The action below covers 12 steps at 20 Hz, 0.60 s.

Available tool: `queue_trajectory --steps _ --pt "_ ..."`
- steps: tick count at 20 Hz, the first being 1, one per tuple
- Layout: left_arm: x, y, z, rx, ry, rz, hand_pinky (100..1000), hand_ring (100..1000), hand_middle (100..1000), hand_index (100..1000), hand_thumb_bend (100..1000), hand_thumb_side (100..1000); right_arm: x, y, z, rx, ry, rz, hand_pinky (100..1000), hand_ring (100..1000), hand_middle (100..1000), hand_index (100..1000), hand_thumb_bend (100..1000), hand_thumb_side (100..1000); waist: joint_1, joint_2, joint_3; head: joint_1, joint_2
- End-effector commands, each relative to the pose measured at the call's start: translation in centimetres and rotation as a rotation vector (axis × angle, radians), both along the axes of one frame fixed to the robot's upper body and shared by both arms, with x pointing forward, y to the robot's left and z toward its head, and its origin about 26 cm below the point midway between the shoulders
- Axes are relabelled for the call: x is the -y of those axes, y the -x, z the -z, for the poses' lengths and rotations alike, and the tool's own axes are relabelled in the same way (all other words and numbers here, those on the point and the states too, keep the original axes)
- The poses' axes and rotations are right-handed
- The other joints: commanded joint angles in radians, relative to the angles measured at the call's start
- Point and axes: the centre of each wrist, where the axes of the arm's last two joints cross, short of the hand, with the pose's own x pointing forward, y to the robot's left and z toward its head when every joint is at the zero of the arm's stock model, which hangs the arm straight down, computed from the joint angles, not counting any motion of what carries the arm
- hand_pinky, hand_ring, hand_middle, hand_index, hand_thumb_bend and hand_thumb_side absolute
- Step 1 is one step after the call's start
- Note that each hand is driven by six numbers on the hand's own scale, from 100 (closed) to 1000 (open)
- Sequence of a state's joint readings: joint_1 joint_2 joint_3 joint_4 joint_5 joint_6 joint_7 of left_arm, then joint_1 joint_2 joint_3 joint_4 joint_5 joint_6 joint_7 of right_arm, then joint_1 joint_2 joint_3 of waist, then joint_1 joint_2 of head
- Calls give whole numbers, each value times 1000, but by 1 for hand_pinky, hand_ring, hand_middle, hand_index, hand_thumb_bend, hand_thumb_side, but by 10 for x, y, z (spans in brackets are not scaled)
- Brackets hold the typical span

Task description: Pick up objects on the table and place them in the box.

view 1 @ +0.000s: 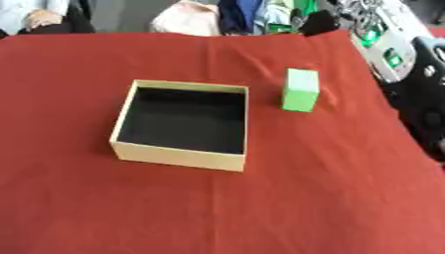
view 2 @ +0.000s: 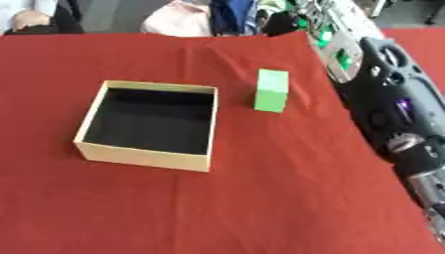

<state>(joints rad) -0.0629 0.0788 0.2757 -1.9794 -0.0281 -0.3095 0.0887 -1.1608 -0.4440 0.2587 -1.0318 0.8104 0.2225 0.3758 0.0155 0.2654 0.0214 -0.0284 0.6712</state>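
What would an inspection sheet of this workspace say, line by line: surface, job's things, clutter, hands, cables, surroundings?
Surface: red cloth covers the table, lightly creased.
Job's things: open box, pale walls, dark inside, nothing seen in it; green block stands upright to its right, apart from it.
Clutter: nothing seen on the cloth.
Hands: only the right hand and arm seen, black and silver, along the right edge.
Cables: nothing seen.
Surroundings: bags or clothing past the far edge.

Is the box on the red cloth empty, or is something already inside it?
Empty: the box shows only its dark floor. The green block stands outside, on its right.
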Motion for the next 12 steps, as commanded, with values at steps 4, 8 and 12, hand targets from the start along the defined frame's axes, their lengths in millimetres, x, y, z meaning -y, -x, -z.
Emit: queue_trajectory --steps 4,8,12 --pt "0 1 -7 24 -22 3 684 596 676 801 100 569 30 0 -22 -21 122 8 939 879 901 1000 100 579 -12 -18 -6 7 -5" --pt "0 1 -8 26 -24 5 684 596 677 801 100 568 40 -1 -17 -85 179 4 943 884 933 1000 100 742 -12 -17 -7 9 -7" --pt "0 1 -8 26 -24 6 684 597 677 802 100 567 49 0 -13 -154 185 -15 937 888 928 1000 100 760 -11 -16 -7 12 -11"
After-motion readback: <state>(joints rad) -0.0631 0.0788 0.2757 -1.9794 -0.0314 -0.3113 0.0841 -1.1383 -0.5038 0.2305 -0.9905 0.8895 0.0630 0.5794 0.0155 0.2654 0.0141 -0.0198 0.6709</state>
